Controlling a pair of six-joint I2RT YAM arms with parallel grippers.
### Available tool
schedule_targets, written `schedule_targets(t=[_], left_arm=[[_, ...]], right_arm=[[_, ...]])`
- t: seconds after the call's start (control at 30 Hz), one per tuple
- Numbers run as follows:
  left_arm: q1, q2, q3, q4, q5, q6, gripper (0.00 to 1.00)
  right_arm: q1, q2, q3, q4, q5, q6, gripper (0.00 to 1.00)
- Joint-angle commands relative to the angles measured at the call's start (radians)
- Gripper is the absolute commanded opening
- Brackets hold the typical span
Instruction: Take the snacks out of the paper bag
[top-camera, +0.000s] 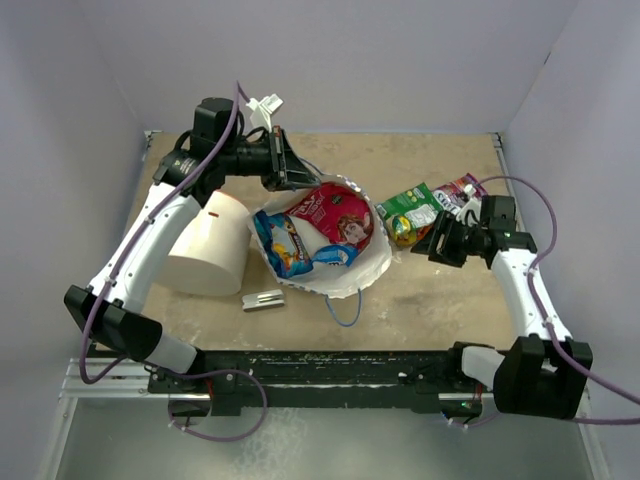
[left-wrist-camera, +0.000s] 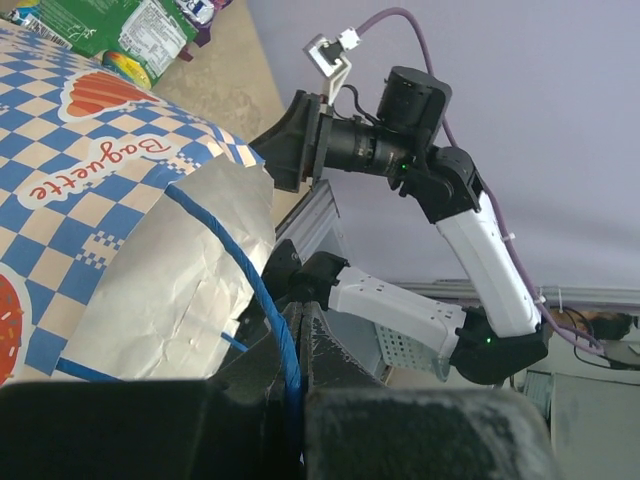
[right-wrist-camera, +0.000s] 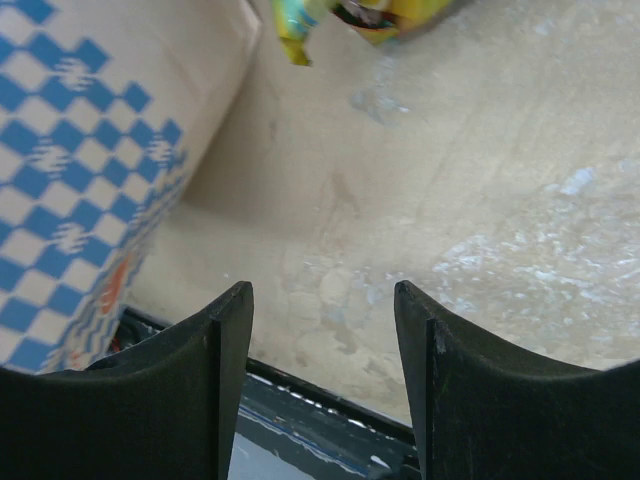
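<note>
Our left pincer (top-camera: 288, 170) is clamped on the paper bag (top-camera: 352, 283) at its far rim, with the blue string handle (left-wrist-camera: 262, 290) nipped between the fingers. We see the red packet (top-camera: 340, 215) and blue packet (top-camera: 290, 248) lying inside the bag. The right pincer (top-camera: 437, 240) stands apart and empty over the tabletop (top-camera: 420, 310), just beside the green packet (top-camera: 412, 208) and purple packet (top-camera: 462, 190) lying outside.

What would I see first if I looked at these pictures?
The checkered paper bag lying open mid-table, with a red packet and a blue packet showing inside. The left gripper pinches its far edge, and a green packet and a purple packet lie outside to the right, by the open right gripper.
</note>
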Motion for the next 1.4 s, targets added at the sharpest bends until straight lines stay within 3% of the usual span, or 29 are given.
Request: schedule_targets(t=[0.0, 0.27, 0.5, 0.67, 0.8, 0.93, 1.0, 1.17, 1.37], left_arm=[[-0.008, -0.085, -0.008, 0.108, 0.007, -0.060, 0.00], [-0.007, -0.141, -0.107, 0.229, -0.002, -0.172, 0.00], [-0.008, -0.147, -0.128, 0.231, -0.019, -0.191, 0.00], [-0.008, -0.139, -0.126, 0.231, -0.016, -0.188, 0.00], [-0.006, -0.137, -0.116, 0.226, -0.021, -0.178, 0.00], [-0.006, -0.134, -0.091, 0.210, -0.027, -0.161, 0.00], [-0.007, -0.131, -0.080, 0.205, -0.023, -0.152, 0.00], [-0.006, -0.122, -0.060, 0.204, 0.000, -0.145, 0.00], [-0.006, -0.120, -0.060, 0.203, 0.003, -0.145, 0.00]], right_arm=[[0.033, -0.048, 0.116, -0.003, -0.067, 0.037, 0.61], [0.354, -0.039, 0.445, 0.054, 0.072, 0.089, 0.62], [0.549, -0.071, 0.558, 0.170, 0.149, 0.012, 0.63], [0.783, -0.131, 0.503, 0.292, 0.197, -0.182, 0.65], [1.014, -0.105, 0.476, 0.307, 0.337, -0.365, 0.65], [1.210, -0.030, 0.453, 0.265, 0.437, -0.676, 0.65], [1.282, 0.032, 0.445, 0.241, 0.583, -0.803, 0.65], [1.321, 0.189, 0.476, 0.174, 0.897, -1.042, 0.67], [1.251, 0.268, 0.408, 0.360, 1.055, -1.315, 0.73]])
